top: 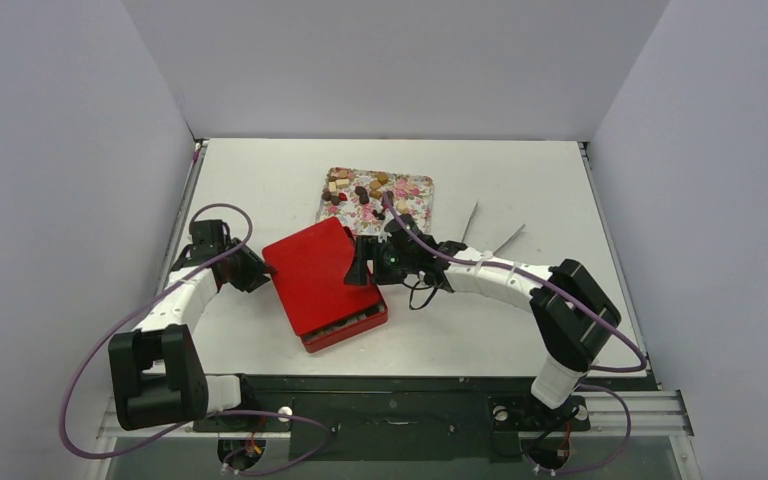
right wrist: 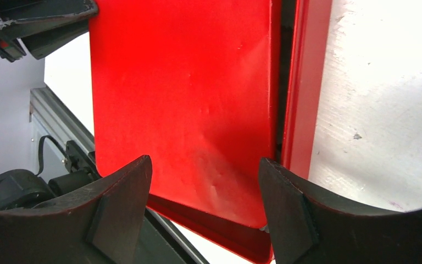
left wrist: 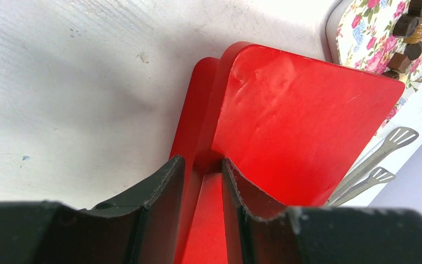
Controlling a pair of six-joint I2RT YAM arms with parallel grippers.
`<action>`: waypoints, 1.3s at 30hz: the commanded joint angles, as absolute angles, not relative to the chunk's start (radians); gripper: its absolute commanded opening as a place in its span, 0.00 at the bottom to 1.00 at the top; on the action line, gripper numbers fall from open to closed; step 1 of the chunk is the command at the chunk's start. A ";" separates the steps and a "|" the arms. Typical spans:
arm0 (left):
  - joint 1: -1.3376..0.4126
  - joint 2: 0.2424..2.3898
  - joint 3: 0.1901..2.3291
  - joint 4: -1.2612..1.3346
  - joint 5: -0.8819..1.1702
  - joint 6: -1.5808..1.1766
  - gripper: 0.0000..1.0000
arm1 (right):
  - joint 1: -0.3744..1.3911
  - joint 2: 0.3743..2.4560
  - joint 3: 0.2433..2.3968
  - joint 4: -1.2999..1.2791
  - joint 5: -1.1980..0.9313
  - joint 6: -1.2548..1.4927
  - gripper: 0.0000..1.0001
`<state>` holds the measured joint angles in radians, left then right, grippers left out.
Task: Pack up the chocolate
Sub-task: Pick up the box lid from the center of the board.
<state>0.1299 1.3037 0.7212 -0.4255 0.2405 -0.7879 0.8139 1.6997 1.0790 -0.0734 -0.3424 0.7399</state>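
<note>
The chocolate (top: 365,188) lies as several small brown, cream and reddish pieces on a flowered tray (top: 412,205); some pieces (left wrist: 407,26) show in the left wrist view. A red box base (top: 355,325) stands mid-table with its red lid (top: 312,268) lying askew over it. My left gripper (top: 256,272) is at the lid's left edge, its jaws (left wrist: 203,165) closed narrowly on the lid's rim (left wrist: 291,121). My right gripper (top: 360,262) is open and empty over the lid's right edge, jaws (right wrist: 206,165) wide apart above the lid (right wrist: 181,82). What the box holds is hidden.
One pair of metal tongs (top: 490,235) lies on the table right of the tray, also in the left wrist view (left wrist: 384,148). The box base (right wrist: 302,82) sticks out past the lid. White walls close in the table on three sides.
</note>
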 commanded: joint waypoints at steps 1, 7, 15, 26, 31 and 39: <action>0.129 1.344 0.730 -0.458 0.175 -0.753 0.28 | 0.816 1.703 1.141 -0.113 -0.276 0.698 0.67; 0.128 1.368 0.747 -0.469 0.162 -0.741 0.28 | 0.816 1.713 1.163 -0.121 -0.277 0.691 0.67; 0.129 1.399 0.775 -0.478 0.155 -0.731 0.28 | 0.816 1.742 1.175 -0.122 -0.284 0.686 0.67; 0.133 1.437 0.802 -0.483 0.132 -0.718 0.28 | 0.815 1.734 1.174 -0.136 -0.275 0.683 0.67; 0.140 1.455 0.818 -0.489 0.125 -0.709 0.28 | 0.816 1.724 1.175 -0.156 -0.247 0.674 0.67; 0.145 1.478 0.838 -0.496 0.119 -0.700 0.28 | 0.823 1.708 1.174 -0.190 -0.221 0.669 0.67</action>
<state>0.1322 1.4326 0.8364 -0.4362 0.2390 -0.7467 0.8135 1.7454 1.1515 -0.1429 -0.2722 0.6903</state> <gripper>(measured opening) 0.279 0.666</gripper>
